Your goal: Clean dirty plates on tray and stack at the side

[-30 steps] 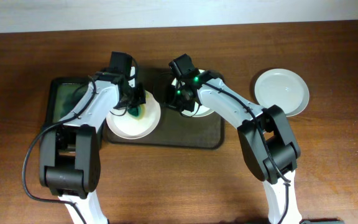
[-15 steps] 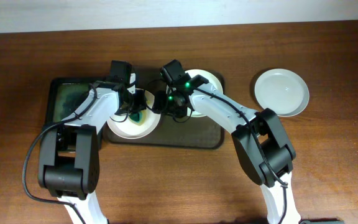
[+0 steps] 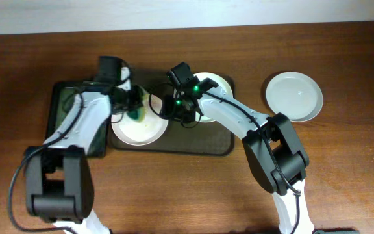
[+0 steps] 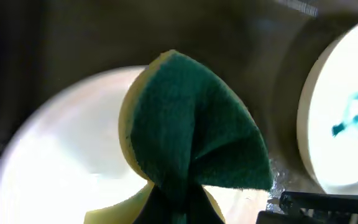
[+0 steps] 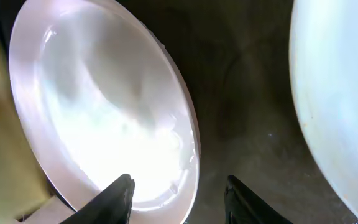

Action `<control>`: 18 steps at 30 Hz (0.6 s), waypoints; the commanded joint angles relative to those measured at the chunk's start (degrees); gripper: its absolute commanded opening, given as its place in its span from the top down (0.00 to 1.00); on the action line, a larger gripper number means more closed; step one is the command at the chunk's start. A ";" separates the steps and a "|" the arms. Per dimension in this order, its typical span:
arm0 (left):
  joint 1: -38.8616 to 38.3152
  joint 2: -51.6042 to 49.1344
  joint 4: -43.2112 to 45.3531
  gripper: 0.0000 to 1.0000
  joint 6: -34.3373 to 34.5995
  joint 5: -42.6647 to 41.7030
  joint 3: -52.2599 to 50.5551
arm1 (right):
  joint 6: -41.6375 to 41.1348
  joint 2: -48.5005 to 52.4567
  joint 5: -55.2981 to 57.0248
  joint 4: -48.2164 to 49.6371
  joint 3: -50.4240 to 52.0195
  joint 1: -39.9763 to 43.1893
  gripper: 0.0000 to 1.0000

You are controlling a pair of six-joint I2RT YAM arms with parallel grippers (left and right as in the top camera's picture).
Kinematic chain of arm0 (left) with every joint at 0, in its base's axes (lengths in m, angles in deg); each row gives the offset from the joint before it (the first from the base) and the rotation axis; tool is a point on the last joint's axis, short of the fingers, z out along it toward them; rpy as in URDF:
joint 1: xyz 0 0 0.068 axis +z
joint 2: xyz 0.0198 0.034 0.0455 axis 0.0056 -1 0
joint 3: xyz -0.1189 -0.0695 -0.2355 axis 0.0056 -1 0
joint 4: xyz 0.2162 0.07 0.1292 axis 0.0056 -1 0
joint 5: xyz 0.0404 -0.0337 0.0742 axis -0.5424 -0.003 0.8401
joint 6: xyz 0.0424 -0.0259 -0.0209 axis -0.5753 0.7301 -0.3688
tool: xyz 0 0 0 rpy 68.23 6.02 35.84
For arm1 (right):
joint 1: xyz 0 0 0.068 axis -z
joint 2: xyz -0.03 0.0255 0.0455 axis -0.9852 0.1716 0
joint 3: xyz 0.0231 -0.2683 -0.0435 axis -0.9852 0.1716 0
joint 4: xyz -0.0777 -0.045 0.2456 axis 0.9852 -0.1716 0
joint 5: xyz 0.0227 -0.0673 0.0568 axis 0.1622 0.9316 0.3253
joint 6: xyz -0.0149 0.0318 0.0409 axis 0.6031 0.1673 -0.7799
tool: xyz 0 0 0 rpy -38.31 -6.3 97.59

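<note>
**Right tool (image 5: 179,198) half open astride the rim of the plate (image 5: 104,112)**

The plate lies face up on the tray (image 3: 174,144), left of centre. Being round, it has no long axis. The left tool (image 4: 173,208) pinches a folded sponge (image 4: 191,124) above it. A shallow grip on the rim could likely let it slip against the second plate (image 3: 221,79).

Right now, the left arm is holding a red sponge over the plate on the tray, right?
Not quite. The sponge is green with a yellow back, not red; the left wrist view shows it clearly. The rest is right: the left fingers pinch it over the plate on the tray.
</note>
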 commanded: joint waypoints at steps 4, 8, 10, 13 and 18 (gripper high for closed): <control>5.51 1.99 -0.98 1.00 -1.95 -0.66 1.38 | 1.09 0.24 14.64 -0.70 -1.14 -4.20 0.56; 5.51 1.99 -0.98 1.00 -2.12 -0.68 1.36 | 0.92 0.76 18.12 0.20 -1.14 -5.14 0.64; 5.51 1.99 -0.96 1.00 -2.10 -0.66 1.36 | 0.92 1.40 17.97 1.05 -1.14 -5.20 0.69; 5.51 1.99 -0.96 1.00 -2.10 -0.68 1.36 | 0.92 2.89 17.18 2.14 -1.14 -5.20 0.73; 4.74 1.99 -1.95 1.00 -2.10 -2.38 1.36 | 0.87 3.41 16.22 3.85 -2.51 -5.01 0.96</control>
